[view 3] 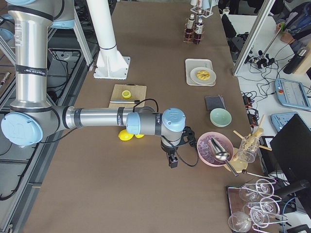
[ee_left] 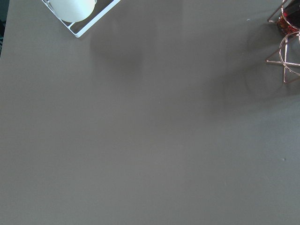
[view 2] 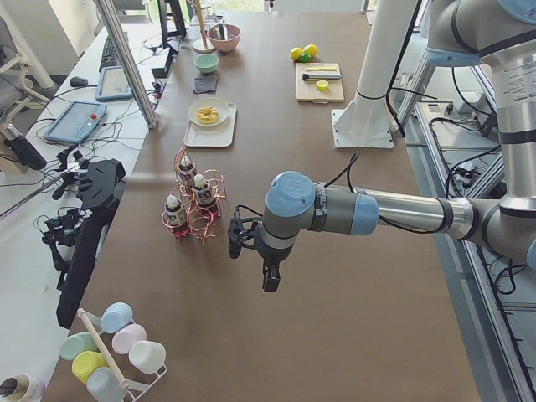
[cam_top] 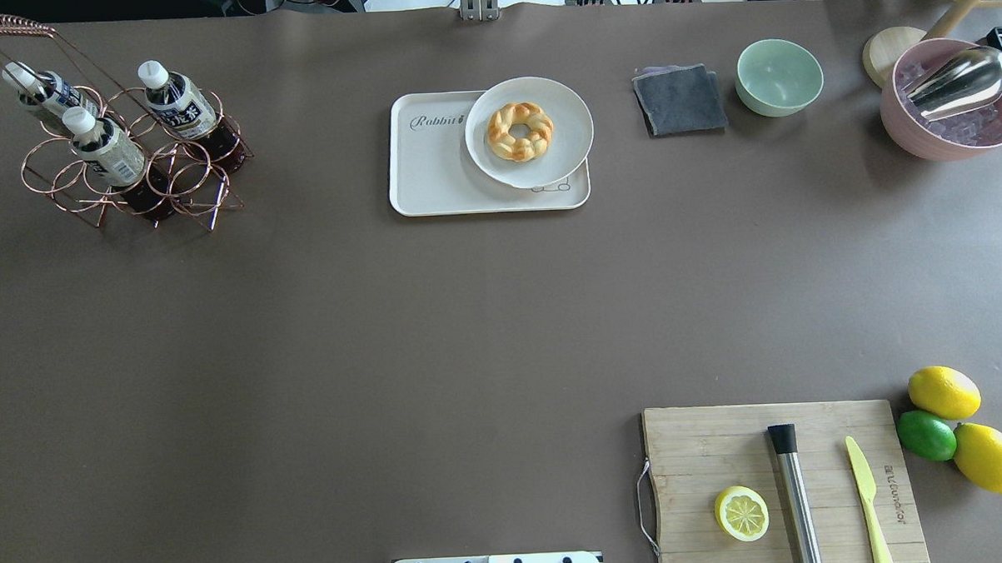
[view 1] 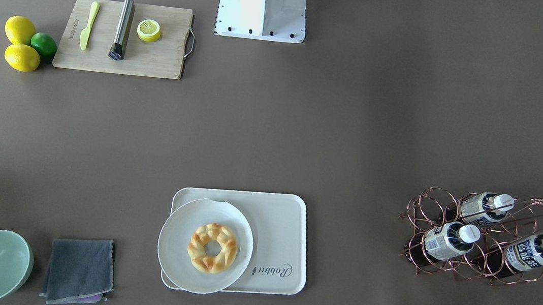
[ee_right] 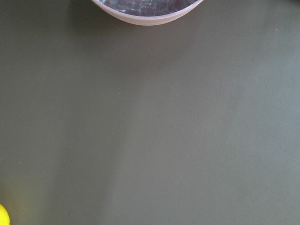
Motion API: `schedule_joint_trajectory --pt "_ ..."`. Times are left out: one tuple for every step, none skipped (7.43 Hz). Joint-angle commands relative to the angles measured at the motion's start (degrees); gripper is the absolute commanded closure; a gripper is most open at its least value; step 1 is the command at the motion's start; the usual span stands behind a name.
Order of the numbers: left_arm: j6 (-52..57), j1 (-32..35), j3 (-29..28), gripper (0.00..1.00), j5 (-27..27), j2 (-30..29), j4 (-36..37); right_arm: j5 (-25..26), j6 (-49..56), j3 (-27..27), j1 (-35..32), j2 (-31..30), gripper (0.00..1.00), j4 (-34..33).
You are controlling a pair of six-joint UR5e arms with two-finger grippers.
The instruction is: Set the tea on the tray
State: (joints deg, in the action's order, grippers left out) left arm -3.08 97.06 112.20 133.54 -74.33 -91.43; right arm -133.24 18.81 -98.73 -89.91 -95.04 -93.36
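Three tea bottles (view 1: 448, 239) (cam_top: 104, 145) lie tilted in a copper wire rack (cam_top: 64, 176), white caps up; they also show in the exterior left view (view 2: 201, 191). The cream tray (view 1: 277, 235) (cam_top: 430, 167) with "Rabbit" script sits at mid table. My left gripper (view 2: 270, 280) hangs over bare table beside the rack, apart from it. My right gripper (view 3: 172, 162) hangs near a pink bowl at the other end. Neither shows in the overhead or front view, and no fingers show in the wrist views, so I cannot tell if either is open or shut.
A round white plate (cam_top: 563, 138) with a braided pastry (cam_top: 519, 131) covers half the tray. A grey cloth (cam_top: 680, 100), green bowl (cam_top: 779, 76) and pink ice bowl with scoop (cam_top: 953, 103) stand nearby. A cutting board (cam_top: 723, 449) holds a knife, muddler and lemon half; lemons and a lime (cam_top: 927, 435) lie beside it.
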Motion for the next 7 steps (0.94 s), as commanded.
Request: schedule_joint_trajectory --pt "-0.08 -0.29 -0.06 0.03 -0.12 0.59 -1.38 -0.62 0.0 -0.4 0.0 0.03 0.0 0.1" --pt "-0.08 -0.38 0.03 0.03 -0.03 0.86 -1.38 -0.53 -0.09 -1.97 0.0 0.12 0.0 0.11" --pt "-0.08 -0.38 0.21 0.03 -0.03 1.47 -1.3 -0.53 -0.09 -2.6 0.0 0.12 0.0 0.11" --pt "0.0 -1.08 0.12 0.03 0.06 1.65 -1.3 -0.45 -0.09 -2.6 0.0 0.03 0.0 0.11" --pt "-0.08 -1.7 0.3 0.03 0.14 1.65 -1.21 -0.27 0.0 -2.6 0.0 0.12 0.0 0.11" --pt "0.0 -1.7 0.21 0.03 0.41 1.65 -1.03 -0.18 0.0 -2.6 -0.17 0.2 0.0 0.11" --pt "0.09 -1.7 0.21 0.03 0.5 1.65 -1.29 -0.36 0.0 -2.6 -0.44 0.12 0.0 0.11"
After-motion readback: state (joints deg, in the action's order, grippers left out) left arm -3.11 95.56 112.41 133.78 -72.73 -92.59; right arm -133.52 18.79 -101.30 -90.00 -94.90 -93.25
